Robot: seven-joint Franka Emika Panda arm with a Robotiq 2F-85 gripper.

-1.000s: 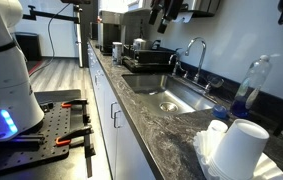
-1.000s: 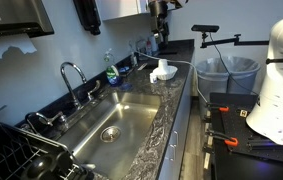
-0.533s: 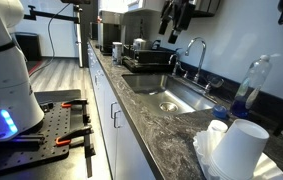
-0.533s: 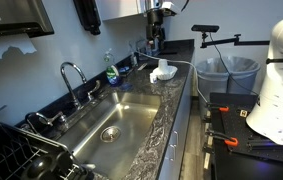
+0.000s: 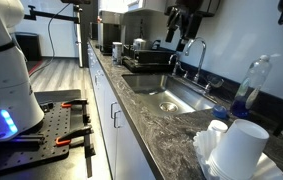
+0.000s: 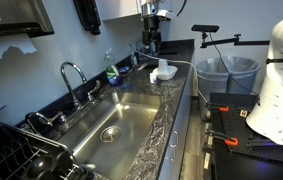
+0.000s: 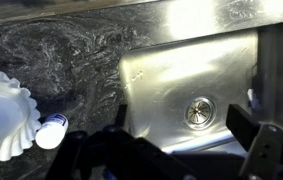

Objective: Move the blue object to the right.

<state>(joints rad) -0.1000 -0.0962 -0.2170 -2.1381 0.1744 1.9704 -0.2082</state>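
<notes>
Looking through the wrist view, the gripper (image 7: 186, 150) is mostly a dark blur along the bottom edge. You can tell its two fingers (image 7: 253, 135) sit wide apart though, with nothing between them, just the drain (image 7: 199, 112) of the steel sink (image 7: 171, 60) showing in the gap.

The blue object (image 7: 53, 128) is a small white piece with a blue end, lying on the dark marbled table (image 7: 81, 55) off to the side of the sink. It's touching a white ruffled paper thing (image 7: 1, 110) that the frame edge cuts off.

In an exterior view the arm hangs high over the table, dark against a pale wall and light cabinets, so the fingers can be made out there. The white pile (image 6: 163, 72) shows near the table's front edge, with the small white piece beside it. A clear bottle (image 5: 249, 85) with bluish liquid stands behind the sink, and the big white cups (image 5: 239, 150) up close are blurry and cropped.
</notes>
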